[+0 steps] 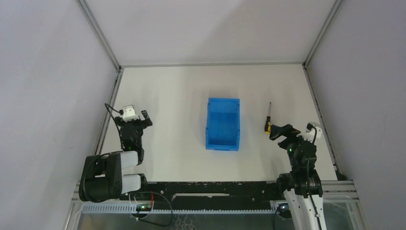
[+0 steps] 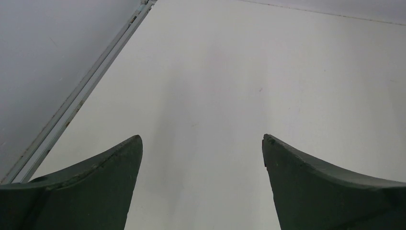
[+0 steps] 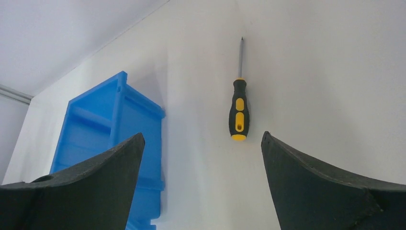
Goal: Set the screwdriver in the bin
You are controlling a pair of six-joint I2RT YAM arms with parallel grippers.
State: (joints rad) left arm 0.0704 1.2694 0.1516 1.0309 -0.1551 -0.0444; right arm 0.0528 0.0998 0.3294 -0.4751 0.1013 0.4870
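White worktop, grey walls. At left, the left hand hangs open. Centre: bright blue rectangular plastic bin. Right of it (apart), the small yellow-and-black-handled screwdriver lies flat on the worktop. The right hand stands spread wide just behind the handle, not touching.

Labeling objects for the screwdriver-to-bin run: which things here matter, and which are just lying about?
Job: screwdriver; blue bin; right gripper, open, just short of the screwdriver.
Lying about: no other loose items seen; left gripper open, at far left.
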